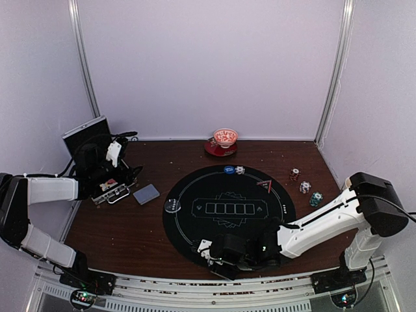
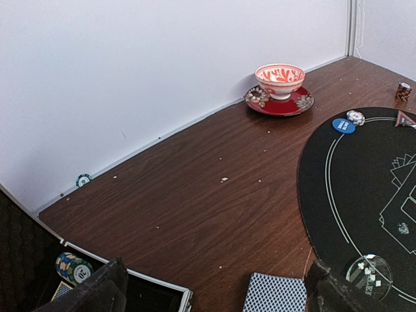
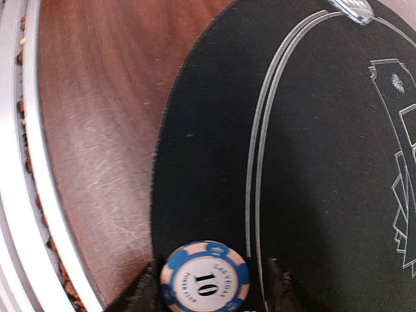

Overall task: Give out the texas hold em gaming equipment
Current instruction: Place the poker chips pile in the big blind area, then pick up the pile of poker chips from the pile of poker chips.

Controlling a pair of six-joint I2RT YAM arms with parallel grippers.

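A blue-and-cream poker chip point(image 3: 205, 276) marked 10 lies flat on the black mat point(image 3: 214, 130) near its front edge. My right gripper point(image 3: 207, 294) straddles it, open, with a gap between the chip and the right finger point(image 3: 281, 286). In the top view that gripper point(image 1: 211, 250) sits low at the mat's near rim. The deck of grey-blue cards point(image 2: 276, 294) lies on the wood left of the mat. My left gripper point(image 2: 214, 291) hangs open and empty between the deck and the open case point(image 2: 156, 292). More chips point(image 2: 73, 268) are in the case.
Chip stacks point(image 1: 294, 174) point(image 1: 305, 187) point(image 1: 316, 199) stand right of the mat. A blue disc point(image 1: 228, 169) and a white chip point(image 1: 240, 170) sit at its far rim, a clear disc point(image 1: 172, 205) at its left rim. The red-and-white bowl point(image 1: 225, 138) stands at the back wall.
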